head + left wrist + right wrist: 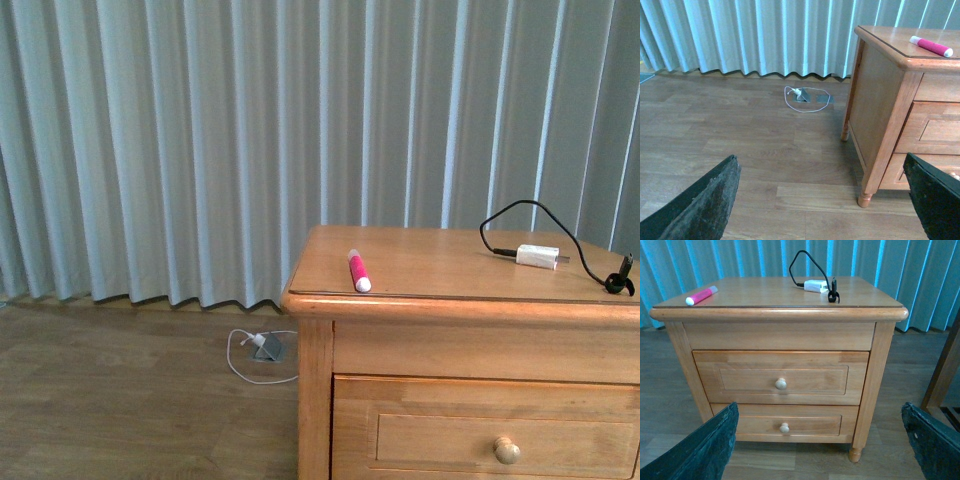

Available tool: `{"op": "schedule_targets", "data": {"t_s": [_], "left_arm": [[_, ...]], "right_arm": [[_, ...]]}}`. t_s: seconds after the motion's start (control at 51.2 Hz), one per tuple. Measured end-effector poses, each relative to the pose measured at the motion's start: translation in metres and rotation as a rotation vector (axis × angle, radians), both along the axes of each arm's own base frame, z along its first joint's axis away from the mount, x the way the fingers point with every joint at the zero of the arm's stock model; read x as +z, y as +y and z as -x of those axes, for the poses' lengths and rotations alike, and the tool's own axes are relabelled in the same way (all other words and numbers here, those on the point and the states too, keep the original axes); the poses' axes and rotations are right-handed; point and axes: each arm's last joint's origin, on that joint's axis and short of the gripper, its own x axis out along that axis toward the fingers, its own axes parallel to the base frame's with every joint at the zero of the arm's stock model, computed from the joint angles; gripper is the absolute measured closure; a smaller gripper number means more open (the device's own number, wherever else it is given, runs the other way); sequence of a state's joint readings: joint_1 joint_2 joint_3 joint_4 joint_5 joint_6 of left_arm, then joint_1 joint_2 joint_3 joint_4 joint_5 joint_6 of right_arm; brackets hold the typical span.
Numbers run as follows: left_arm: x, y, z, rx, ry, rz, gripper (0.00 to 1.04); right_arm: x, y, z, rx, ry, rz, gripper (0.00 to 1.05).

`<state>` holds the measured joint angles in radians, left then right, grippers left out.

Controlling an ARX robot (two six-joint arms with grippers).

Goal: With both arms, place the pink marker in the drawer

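The pink marker (357, 270) with a white cap lies on top of the wooden nightstand near its front left corner; it also shows in the left wrist view (931, 46) and the right wrist view (701, 295). The upper drawer (782, 377) is shut, with a round pale knob (781, 384); its knob also shows in the front view (507, 450). My left gripper (822, 200) is open and empty, low over the floor to the nightstand's left. My right gripper (820, 440) is open and empty, in front of the nightstand, facing the drawers. Neither arm shows in the front view.
A white charger block (537, 256) with a black cable (520, 210) lies on the nightstand top at the right. A lower drawer (785, 424) is shut below. A white cord and grey floor socket (265, 347) lie by the curtain (200, 150). A wooden furniture leg (942, 370) stands right of the nightstand.
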<state>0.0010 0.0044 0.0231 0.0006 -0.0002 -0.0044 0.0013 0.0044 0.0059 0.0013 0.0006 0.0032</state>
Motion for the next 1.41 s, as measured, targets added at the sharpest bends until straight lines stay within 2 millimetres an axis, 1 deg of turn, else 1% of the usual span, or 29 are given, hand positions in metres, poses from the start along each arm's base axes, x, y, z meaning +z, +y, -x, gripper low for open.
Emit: {"op": "schedule_targets", "data": {"t_s": [0.82, 0.839, 0.898, 0.957, 1.054, 1.093, 1.171, 1.269, 1.289, 1.406], "left_arm": [[0.0, 0.0, 0.0, 0.0, 0.0, 0.0, 0.06], [0.0, 0.0, 0.0, 0.0, 0.0, 0.0, 0.06], [0.0, 0.0, 0.0, 0.0, 0.0, 0.0, 0.06], [0.0, 0.0, 0.0, 0.0, 0.0, 0.0, 0.06], [0.0, 0.0, 0.0, 0.0, 0.0, 0.0, 0.06], [0.0, 0.0, 0.0, 0.0, 0.0, 0.0, 0.06], [0.0, 0.0, 0.0, 0.0, 0.0, 0.0, 0.06], [0.0, 0.0, 0.0, 0.0, 0.0, 0.0, 0.06], [0.0, 0.0, 0.0, 0.0, 0.0, 0.0, 0.06], [0.0, 0.0, 0.0, 0.0, 0.0, 0.0, 0.06]], "right_arm": [[0.0, 0.0, 0.0, 0.0, 0.0, 0.0, 0.08], [0.0, 0.0, 0.0, 0.004, 0.006, 0.001, 0.08], [-0.001, 0.001, -0.002, 0.032, 0.169, -0.002, 0.08], [-0.001, 0.003, -0.012, 0.043, 0.254, -0.006, 0.08], [0.01, 0.006, -0.033, 0.049, 0.254, -0.001, 0.08], [0.015, 0.009, -0.044, 0.056, 0.252, 0.0, 0.08], [0.018, 0.018, -0.079, 0.075, 0.267, 0.006, 0.08], [0.008, 0.03, -0.117, 0.087, 0.327, 0.014, 0.08], [0.006, 0.032, -0.121, 0.087, 0.333, 0.015, 0.08], [-0.014, 0.049, -0.164, 0.094, 0.401, 0.032, 0.08]]}}
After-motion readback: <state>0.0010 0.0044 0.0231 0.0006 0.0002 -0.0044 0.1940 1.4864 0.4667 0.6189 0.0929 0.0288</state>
